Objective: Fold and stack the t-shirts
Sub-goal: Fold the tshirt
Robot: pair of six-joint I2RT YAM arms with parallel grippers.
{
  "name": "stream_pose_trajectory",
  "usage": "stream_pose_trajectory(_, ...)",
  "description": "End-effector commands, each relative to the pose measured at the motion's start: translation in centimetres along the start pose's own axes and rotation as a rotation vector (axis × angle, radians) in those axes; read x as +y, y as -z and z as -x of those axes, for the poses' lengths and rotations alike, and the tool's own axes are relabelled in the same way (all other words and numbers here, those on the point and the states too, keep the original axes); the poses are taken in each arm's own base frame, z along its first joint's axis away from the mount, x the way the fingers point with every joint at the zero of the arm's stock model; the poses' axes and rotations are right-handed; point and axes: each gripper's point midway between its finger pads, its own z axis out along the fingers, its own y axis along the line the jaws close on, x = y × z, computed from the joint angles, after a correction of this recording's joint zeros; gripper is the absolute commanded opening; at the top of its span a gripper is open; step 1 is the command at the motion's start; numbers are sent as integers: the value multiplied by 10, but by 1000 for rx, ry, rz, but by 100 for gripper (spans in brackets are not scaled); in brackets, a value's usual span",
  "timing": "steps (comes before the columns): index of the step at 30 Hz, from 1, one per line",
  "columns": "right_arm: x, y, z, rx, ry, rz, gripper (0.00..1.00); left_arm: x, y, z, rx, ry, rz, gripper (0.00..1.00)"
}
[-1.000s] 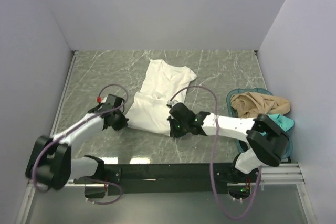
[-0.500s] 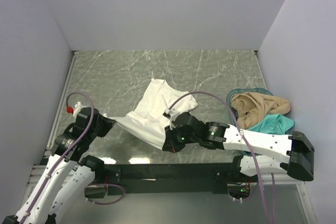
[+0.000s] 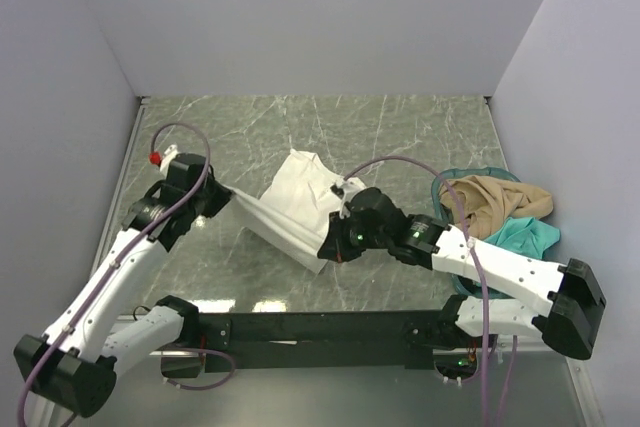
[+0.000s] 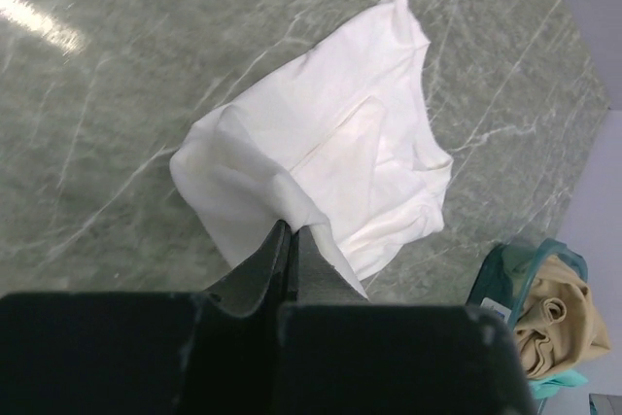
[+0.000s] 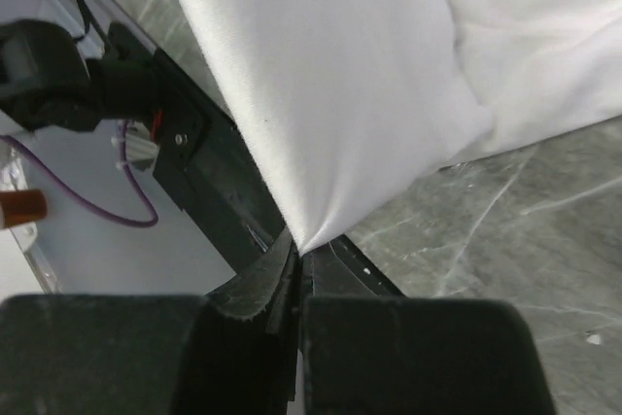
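The white t-shirt hangs lifted above the middle of the marble table, stretched between both grippers. My left gripper is shut on its left corner; in the left wrist view the cloth drapes away from the jaws. My right gripper is shut on its near right corner; in the right wrist view the cloth hangs taut from the jaws. The tan t-shirt and the teal t-shirt lie bunched in the basket at the right.
The teal plastic basket stands at the table's right edge, and shows in the left wrist view. The black base rail runs along the near edge. Grey walls close the table on three sides.
Both grippers have risen and drawn the white t-shirt off the table toward the near side. The left arm has swung up and left, the right gripper has moved up. The shirt now hangs stretched between them.
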Motion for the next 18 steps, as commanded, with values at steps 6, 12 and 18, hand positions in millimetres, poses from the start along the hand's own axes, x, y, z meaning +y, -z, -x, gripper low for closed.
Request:
stream_pose_trajectory(6, -29, 24, 30, -47, -39, -22, 0, -81, -15, 54, -150, -37, -166, 1)
stream_pose_trajectory(12, -53, 26, 52, -73, -82, -46, 0, -115, -54, 53, -89, -85, -174, 1)
stream_pose_trajectory(18, -85, 22, 69, -86, -121, -105, 0, -137, -97, 55, -63, -124, -145, 1)
